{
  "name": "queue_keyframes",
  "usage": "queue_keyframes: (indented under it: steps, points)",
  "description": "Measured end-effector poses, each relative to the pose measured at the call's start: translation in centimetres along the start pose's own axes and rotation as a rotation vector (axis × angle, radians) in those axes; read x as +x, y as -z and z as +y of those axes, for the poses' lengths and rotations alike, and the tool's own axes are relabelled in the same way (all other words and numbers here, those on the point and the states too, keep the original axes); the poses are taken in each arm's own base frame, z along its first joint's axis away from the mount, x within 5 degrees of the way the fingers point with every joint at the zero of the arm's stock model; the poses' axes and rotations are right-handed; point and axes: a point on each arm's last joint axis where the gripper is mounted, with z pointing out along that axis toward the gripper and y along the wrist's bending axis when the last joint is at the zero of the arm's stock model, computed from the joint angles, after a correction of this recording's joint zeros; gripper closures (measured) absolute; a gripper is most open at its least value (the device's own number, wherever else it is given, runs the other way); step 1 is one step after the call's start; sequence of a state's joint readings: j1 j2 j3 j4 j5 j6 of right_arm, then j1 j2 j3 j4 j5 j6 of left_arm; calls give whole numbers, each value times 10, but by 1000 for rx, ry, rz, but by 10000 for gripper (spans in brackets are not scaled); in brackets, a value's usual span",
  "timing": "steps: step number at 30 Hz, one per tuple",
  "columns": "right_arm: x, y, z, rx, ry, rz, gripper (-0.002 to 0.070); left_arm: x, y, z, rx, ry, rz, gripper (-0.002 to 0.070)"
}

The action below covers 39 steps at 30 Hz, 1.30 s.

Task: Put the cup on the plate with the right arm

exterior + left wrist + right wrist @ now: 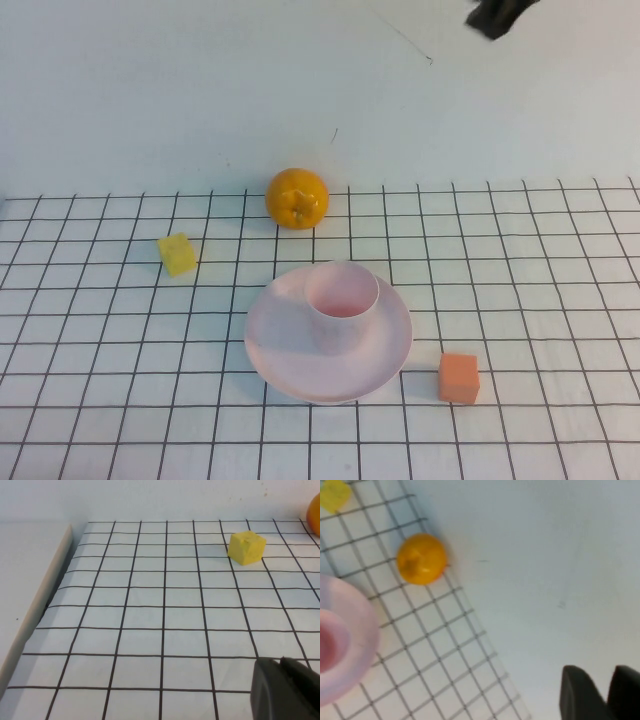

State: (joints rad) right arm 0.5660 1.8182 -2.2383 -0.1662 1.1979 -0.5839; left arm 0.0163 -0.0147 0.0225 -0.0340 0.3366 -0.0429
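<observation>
The pale pink cup (pixel 341 303) stands upright on the pale pink plate (pixel 284 352), a little behind the plate's middle. In the right wrist view the plate (pixel 357 630) and the cup (pixel 330 647) show at the edge of the picture. My right gripper (pixel 497 17) is high at the far right, well away from the cup. In its wrist view its fingers stand slightly apart and empty (pixel 600 672) in front of the white back wall. My left gripper (pixel 279 661) is shut and empty over the grid mat, out of the high view.
An orange fruit (pixel 297 198) lies behind the plate. A yellow cube (pixel 178 254) sits to the plate's left, an orange cube (pixel 458 378) to its front right. The grid mat's (pixel 150 620) left border meets a raised white edge (pixel 35 610).
</observation>
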Motion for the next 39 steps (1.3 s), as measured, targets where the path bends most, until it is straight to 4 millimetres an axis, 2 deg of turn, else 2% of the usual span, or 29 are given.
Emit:
queue_keyframes:
  steps: [2,4,10,15,21,34,39]
  points:
    - [7,26,-11,105,-31,21,598,0,0,0,0,0,0,678]
    - [16,47,-22,182,-81,39,645,0,0,0,0,0,0,678]
    - [45,94,-41,249,-195,36,676,0,0,0,0,0,0,678]
    - [78,124,-35,273,-257,41,677,0,0,0,0,0,0,678]
    - [115,143,3,283,-326,-58,678,0,0,0,0,0,0,678]
    - [244,160,132,277,-539,-226,678,0,0,0,0,0,0,678]
    - [281,162,172,260,-585,-306,678,0,0,0,0,0,0,678]
